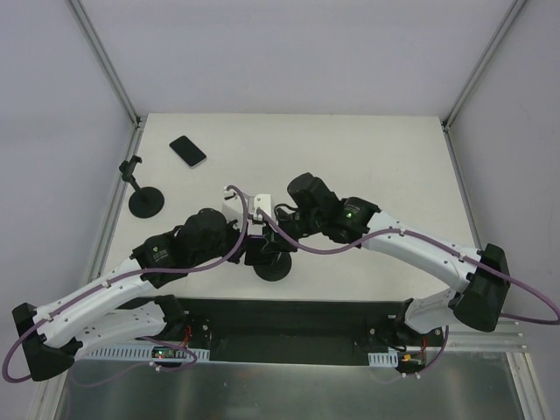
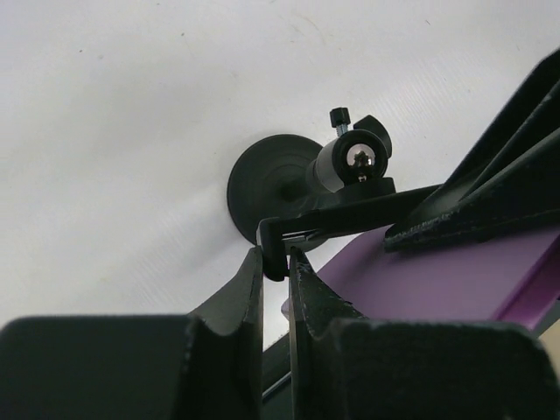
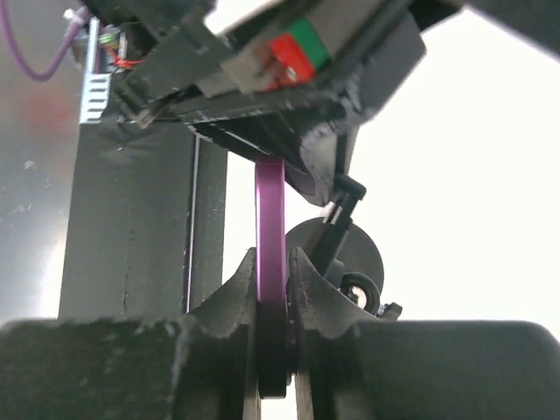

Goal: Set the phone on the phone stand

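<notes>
L tool [image 2: 275, 261] nipped shut on clamp arm [image 2: 350, 203] of phone stand [image 2: 262, 185], prob. to steady it for loading. R tool [image 3: 272, 267] grips purple phone [image 3: 270, 201] edgewise, just above stand, mid-bench [image 1: 367, 149], lined up for entry. Not yet seated.

From above, the 2 arms hide the purple phone [image 3: 270, 197] partly, and of the phone stand [image 1: 273, 268] only the round base shows. In the left wrist view the phone runs off the right edge, partly under blurred black parts. In the right wrist view its upper end is hidden behind the left arm [image 3: 289, 61].
</notes>
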